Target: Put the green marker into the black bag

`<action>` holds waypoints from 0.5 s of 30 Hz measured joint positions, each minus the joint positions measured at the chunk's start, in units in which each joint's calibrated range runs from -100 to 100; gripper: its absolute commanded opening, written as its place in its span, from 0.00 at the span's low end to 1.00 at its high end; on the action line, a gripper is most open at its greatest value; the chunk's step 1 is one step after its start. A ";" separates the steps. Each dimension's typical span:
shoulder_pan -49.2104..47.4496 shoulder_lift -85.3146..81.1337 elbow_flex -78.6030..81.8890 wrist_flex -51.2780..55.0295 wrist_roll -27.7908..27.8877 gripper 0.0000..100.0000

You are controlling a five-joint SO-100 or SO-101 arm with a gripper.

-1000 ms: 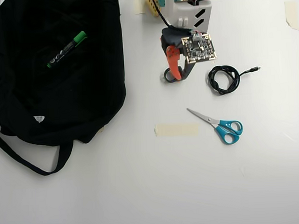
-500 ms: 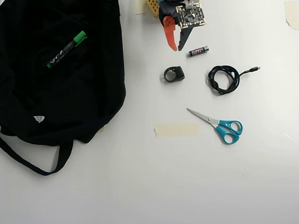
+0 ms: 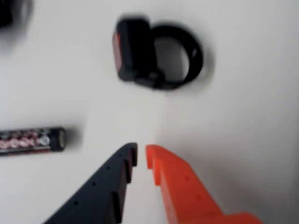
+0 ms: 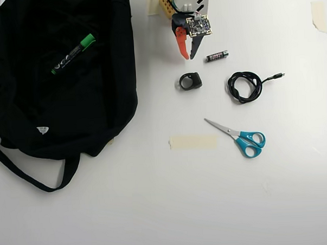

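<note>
Gripper (image 4: 189,57) has come down near the arm base at top of the overhead view since a second ago; now it sits just short of the ring, empty. Fingers nearly closed, a thin gap between the black and orange tips in the wrist view (image 3: 141,155), nothing held. Wrist view, near to far: battery (image 3: 32,141) left of the tips, pinkish label too blurred to read, then the ring (image 3: 156,57) beyond, blurred. Overhead: battery (image 4: 216,56) just right of the fingers. Cable (image 4: 245,86), scissors (image 4: 239,137) and tape strip (image 4: 193,142) unmoved. Marker (image 4: 72,54) unchanged, lying diagonally inside the open bag (image 4: 54,111) at left, green cap up-right; white print on barrel unreadable. Small white tag on bag, no legible text.
</note>
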 measured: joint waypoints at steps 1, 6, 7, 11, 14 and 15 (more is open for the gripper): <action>0.00 -1.58 1.42 0.00 0.00 0.02; 0.07 -7.06 5.82 1.20 -0.05 0.02; 0.07 -8.05 6.05 2.40 -0.05 0.02; 0.15 -10.63 6.05 10.30 -0.05 0.02; 0.15 -12.37 5.90 15.11 0.05 0.02; 0.15 -12.62 5.90 15.29 0.05 0.02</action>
